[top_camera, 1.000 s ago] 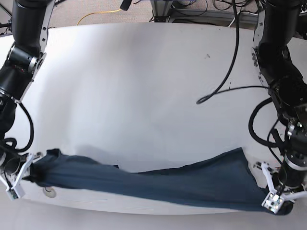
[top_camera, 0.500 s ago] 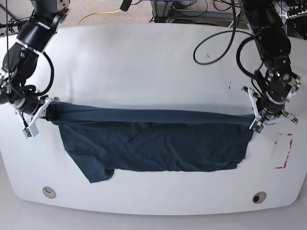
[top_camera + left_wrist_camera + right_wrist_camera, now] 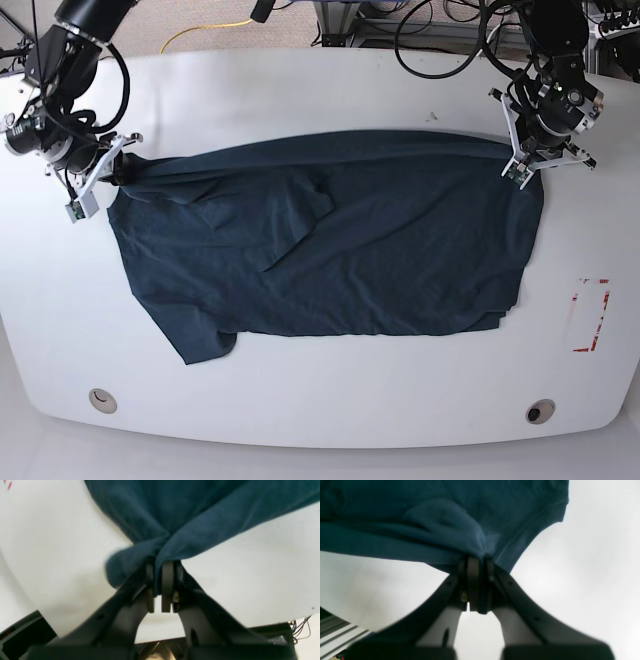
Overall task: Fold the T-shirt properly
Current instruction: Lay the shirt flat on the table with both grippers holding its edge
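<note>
Dark navy cloth covered the middle of the white table: the T-shirt lay spread wide, with its far edge pulled into a nearly straight line between the two arms. The left gripper, on the right side of the base view, was clamped on the far right corner of the T-shirt; its wrist camera showed the fabric pinched between the closed jaws. The right gripper was also clenched on the cloth at the far left corner, where a seam ran beside the jaws. One short sleeve pointed toward the near edge of the table. Some wrinkles crossed the left half of the garment. The wrist pictures were blurred, so possibly the pinched parts were folded double.
</note>
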